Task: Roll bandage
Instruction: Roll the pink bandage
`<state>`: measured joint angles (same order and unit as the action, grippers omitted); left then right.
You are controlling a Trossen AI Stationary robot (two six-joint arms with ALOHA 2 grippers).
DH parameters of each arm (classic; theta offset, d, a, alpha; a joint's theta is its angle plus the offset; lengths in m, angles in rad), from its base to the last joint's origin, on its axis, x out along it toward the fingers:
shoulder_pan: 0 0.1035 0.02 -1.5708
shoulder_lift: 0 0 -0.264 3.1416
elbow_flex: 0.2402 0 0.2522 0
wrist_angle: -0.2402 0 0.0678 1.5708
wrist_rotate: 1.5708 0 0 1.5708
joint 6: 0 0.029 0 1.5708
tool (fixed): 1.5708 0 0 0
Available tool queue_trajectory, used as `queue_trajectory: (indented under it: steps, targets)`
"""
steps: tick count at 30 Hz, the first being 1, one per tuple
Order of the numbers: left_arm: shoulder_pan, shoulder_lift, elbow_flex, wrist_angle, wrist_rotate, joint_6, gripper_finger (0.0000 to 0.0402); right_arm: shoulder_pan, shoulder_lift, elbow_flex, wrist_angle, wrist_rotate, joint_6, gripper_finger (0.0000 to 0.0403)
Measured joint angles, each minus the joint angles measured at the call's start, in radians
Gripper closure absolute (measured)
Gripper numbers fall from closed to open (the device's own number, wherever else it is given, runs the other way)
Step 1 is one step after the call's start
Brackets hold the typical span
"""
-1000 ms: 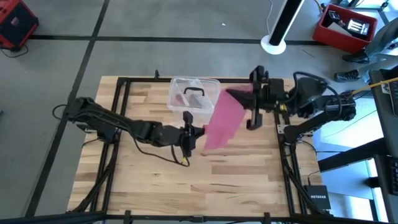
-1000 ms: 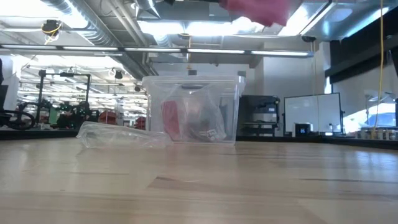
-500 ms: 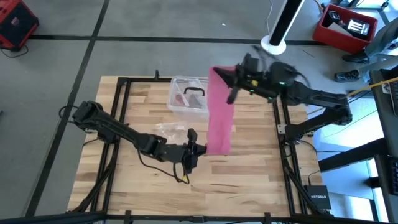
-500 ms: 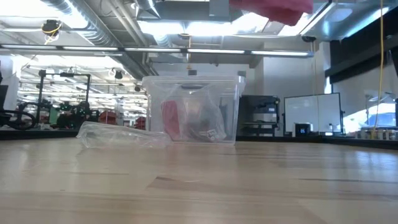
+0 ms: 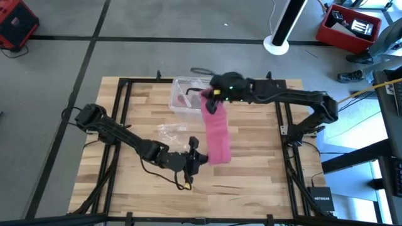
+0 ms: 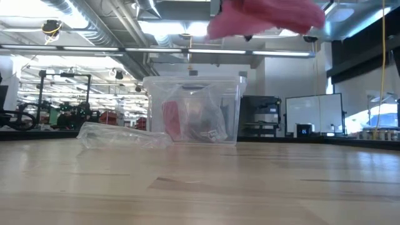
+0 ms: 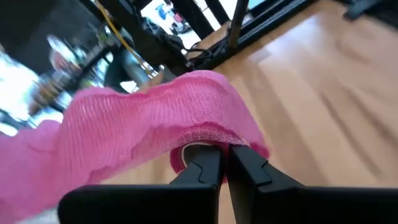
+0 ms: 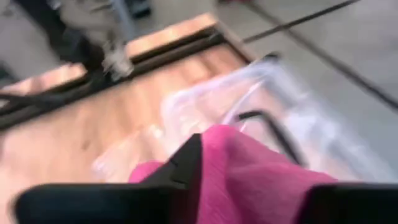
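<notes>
Bandage (image 5: pixel 217 135) hangs stretched between grippers above table (image 5: pixel 251 182). Left gripper (image 5: pixel 200 158) jaws pinch its lower end; right gripper (image 5: pixel 210 103) grips its upper end.

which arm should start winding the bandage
Left. The left gripper is shut on the bandage at its lower end well above the table, while the right gripper holds the other end up.
</notes>
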<state>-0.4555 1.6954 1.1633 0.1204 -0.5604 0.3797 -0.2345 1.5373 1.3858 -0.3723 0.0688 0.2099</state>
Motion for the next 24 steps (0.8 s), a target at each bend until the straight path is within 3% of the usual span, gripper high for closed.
queue_trajectory:
  steps: [5, 12, 18, 24]
  targets:
    - [-0.009, 0.047, 0.0, 0.004, 0.005, -0.244, 0.0395, 0.02, 0.055, -0.02, -0.01, -0.125, 0.005, 0.0197]
    - [-0.038, 0.107, 0.0, 0.039, 0.021, -0.414, 0.0398, 0.08, 0.119, -0.02, -0.062, -0.069, -0.001, 0.0097]
    - [-0.043, 0.12, 0.0, 0.044, 0.021, -0.499, 0.0395, 0.118, 0.121, -0.02, -0.143, -0.132, 0.029, 0.0061]
    - [-0.043, 0.119, 0.001, 0.04, 0.018, -0.555, 0.0396, 0.116, 0.067, 0.034, -0.267, -0.148, 0.042, 0.0062]
